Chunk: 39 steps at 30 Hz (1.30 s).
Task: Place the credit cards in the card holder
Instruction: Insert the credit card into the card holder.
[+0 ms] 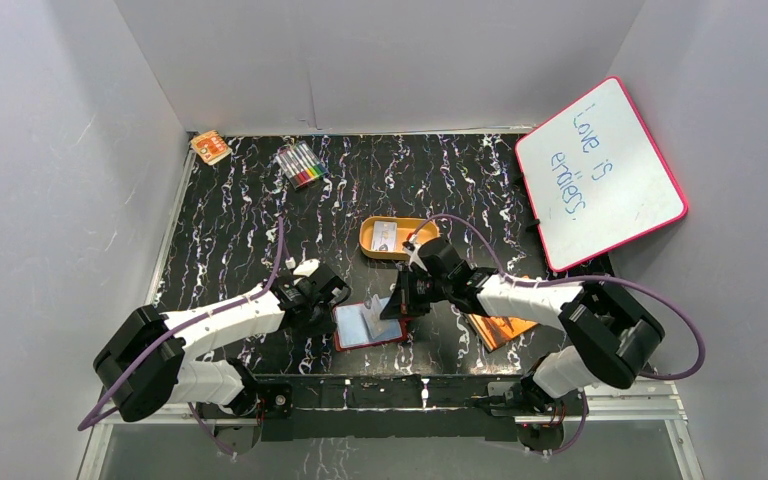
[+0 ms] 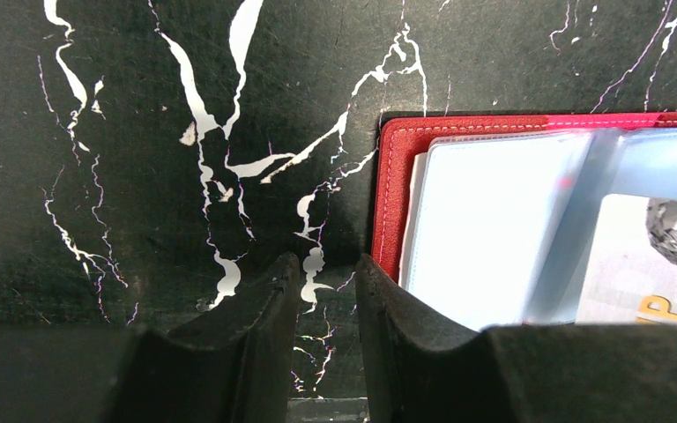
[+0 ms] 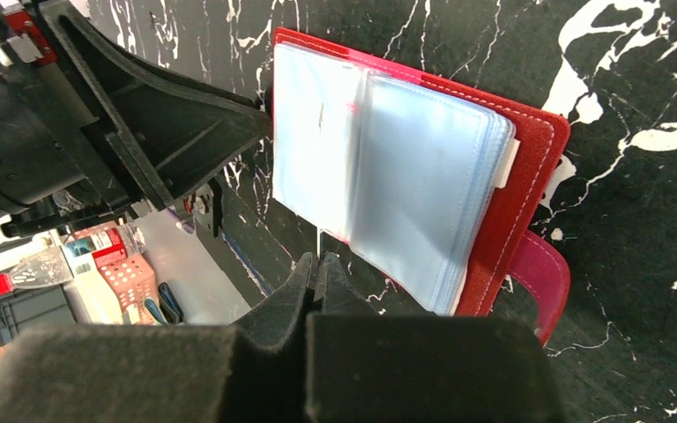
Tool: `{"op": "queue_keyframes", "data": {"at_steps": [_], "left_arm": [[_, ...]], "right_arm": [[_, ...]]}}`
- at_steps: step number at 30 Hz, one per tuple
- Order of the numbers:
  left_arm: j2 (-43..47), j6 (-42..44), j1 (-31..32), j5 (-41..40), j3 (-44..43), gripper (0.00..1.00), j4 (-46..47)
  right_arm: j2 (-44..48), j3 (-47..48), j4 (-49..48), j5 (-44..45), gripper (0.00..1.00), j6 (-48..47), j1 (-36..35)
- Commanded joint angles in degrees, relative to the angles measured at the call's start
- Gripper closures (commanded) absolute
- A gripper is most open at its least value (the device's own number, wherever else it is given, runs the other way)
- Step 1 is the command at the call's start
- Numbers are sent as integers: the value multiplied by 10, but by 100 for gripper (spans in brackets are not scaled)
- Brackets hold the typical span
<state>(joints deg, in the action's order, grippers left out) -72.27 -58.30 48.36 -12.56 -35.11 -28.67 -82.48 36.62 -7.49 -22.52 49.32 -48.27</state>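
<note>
the card holder [image 1: 368, 326] lies open and flat on the black marbled surface [image 1: 230, 230], close to the near edge and between the two arms. its red cover is down, its clear sleeves [image 3: 414, 194] fan upward, and its closing tab [image 3: 542, 278] sticks out at one side. one credit card [image 2: 630, 264], pale with dark and gold print, is held in the right tool.

the right tool [image 3: 317, 264] hangs just beside the sleeves with its fingers pressed together on a thin pale sliver [image 3: 319, 242]. the sliver is seen edge-on and is that same card.

the left tool [image 2: 326, 273] is low at the holder's opposite edge. its fingers stand slightly apart with only bare surface in the narrow gap, and one finger [image 2: 388, 326] is right against the red cover.

behind the holder sits an orange oval tin [image 1: 368, 240] with a second card [image 1: 385, 236] inside. an orange booklet [image 1: 500, 328] lies partly under the right arm. at the back right a pink-framed whiteboard [image 1: 600, 165] with blue handwriting leans on the wall. a pack of coloured markers [image 1: 300, 163] lies near the back edge, with a small orange box [image 1: 210, 147] in the far left corner
</note>
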Motion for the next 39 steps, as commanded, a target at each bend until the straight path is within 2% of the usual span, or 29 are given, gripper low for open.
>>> {"op": "queue_keyframes", "data": {"at_steps": [1,39], "left_arm": [[-16,-4,-1,14,25,72,1],[-41,10,-1,24,16,74,15]], "right_arm": [[-14,-5,-8,-7,100,-5,2],[-74,-14,-102,-70,100,16,2]]}}
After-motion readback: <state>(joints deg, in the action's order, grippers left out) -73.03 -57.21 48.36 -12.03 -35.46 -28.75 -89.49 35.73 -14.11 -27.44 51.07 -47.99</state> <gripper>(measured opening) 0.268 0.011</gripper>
